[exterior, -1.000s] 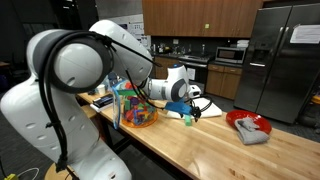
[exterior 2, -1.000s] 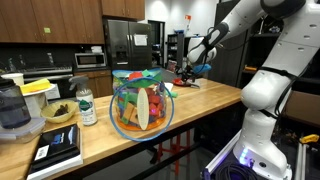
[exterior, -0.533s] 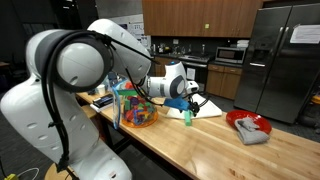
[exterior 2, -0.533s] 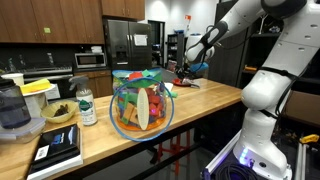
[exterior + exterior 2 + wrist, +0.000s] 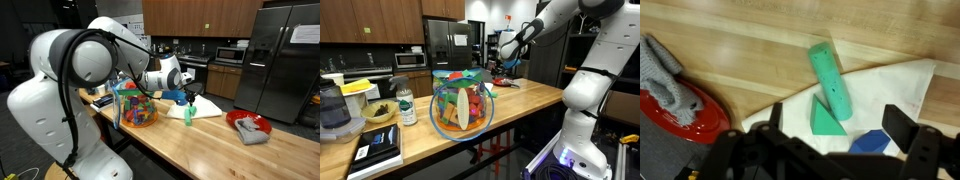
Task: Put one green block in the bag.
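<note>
The green block (image 5: 830,78) is a long light-green piece lying on a flat white sheet (image 5: 902,85). A green wedge (image 5: 823,119) and a small blue piece (image 5: 872,142) lie beside it. My gripper (image 5: 840,128) hangs above them, open and empty, with its fingers on either side of the wedge and the blue piece. In an exterior view the gripper (image 5: 187,97) is just above the green block (image 5: 187,114). The bag (image 5: 135,106) is clear, full of coloured blocks, and stands upright to the side. It stands nearest the camera in an exterior view (image 5: 460,101), with the gripper (image 5: 504,63) far behind it.
A red bowl with grey cloth (image 5: 680,100) sits on the wooden counter beside the sheet, also in an exterior view (image 5: 248,125). A bottle (image 5: 407,106), a bowl (image 5: 377,113), a blender (image 5: 334,108) and a black book (image 5: 378,146) stand near the bag.
My gripper has risen a little from the sheet and shifted slightly towards the bag, still open and empty. The blocks have not moved.
</note>
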Controlling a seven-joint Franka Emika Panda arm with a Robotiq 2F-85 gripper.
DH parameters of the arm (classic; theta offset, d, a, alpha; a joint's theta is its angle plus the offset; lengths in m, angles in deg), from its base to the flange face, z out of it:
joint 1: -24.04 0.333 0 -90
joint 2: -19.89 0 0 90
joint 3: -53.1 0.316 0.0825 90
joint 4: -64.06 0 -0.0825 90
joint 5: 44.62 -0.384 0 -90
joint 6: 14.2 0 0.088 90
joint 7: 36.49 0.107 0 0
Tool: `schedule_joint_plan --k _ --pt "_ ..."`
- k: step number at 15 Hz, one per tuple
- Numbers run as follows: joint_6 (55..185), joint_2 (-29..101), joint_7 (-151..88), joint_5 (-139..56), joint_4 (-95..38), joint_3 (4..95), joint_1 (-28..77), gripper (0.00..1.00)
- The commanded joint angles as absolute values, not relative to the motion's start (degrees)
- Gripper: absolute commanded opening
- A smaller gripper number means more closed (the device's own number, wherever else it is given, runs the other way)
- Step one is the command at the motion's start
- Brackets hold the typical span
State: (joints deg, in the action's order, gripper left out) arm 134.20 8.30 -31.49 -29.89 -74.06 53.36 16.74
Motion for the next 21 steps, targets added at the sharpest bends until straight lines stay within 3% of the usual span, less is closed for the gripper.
schedule_joint_plan --k 1,21 --pt "132.9 11.7 -37.3 -28.9 -69.6 52.7 18.4 1.00" --pt "134.4 16.9 -41.3 -28.2 -67.6 52.2 19.8 1.00"
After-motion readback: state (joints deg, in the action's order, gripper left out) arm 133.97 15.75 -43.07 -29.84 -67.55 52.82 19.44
